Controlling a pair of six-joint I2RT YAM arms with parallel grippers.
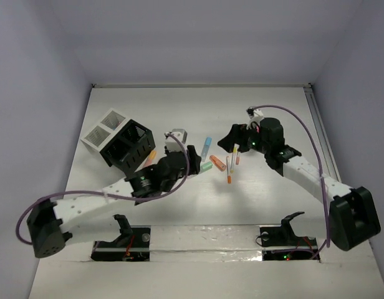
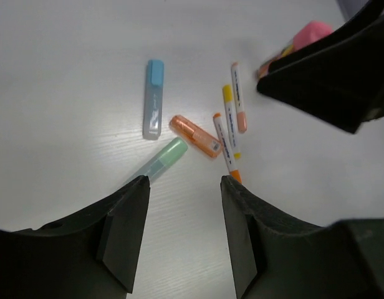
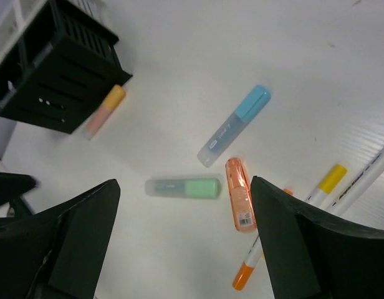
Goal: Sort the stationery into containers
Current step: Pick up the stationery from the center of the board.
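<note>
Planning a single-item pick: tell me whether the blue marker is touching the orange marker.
Apart. The right wrist view shows a plain gap between the clear end of the blue marker and the nearest end of the orange marker.

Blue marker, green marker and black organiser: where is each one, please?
blue marker (image 3: 234, 126), right wrist view, middle of its barrel.
green marker (image 3: 183, 187), right wrist view, middle of its body.
black organiser (image 3: 61, 87), right wrist view, its slotted side wall.

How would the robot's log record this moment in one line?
left gripper: open, empty | right gripper: open, empty | green marker, orange marker, blue marker: loose on table
</note>
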